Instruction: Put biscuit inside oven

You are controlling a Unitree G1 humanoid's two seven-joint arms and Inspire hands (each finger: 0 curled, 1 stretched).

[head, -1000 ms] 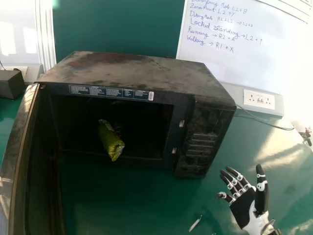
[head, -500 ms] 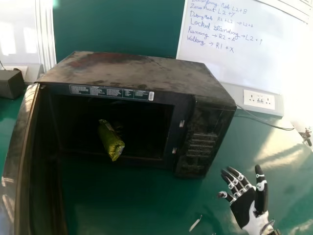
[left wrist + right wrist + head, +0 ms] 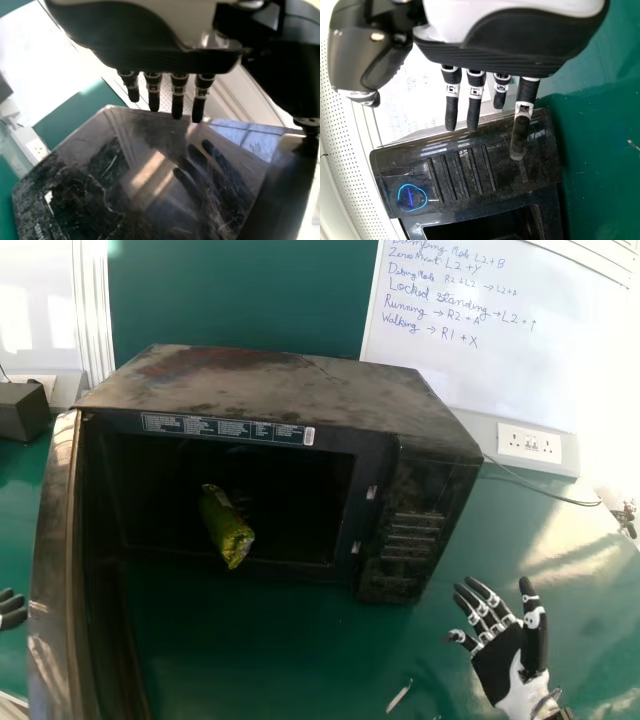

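Left hand (image 3: pixel 11 619), right hand (image 3: pixel 495 664): both with fingers extended.

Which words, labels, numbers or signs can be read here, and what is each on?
Whiteboard, handwritten: "Locked Standing → L2 + ↑"
Whiteboard: "Running → R2 + A"
Whiteboard: "Walking → R1 + X"
Whiteboard, upper lines: only partly legible; two end "L2+B" and "L2+Y".
Label strip on the microwave oven: too small to read.
Biscuit packet: nothing legible.
Control panel: blue ring with a stroke inside; no legible words.
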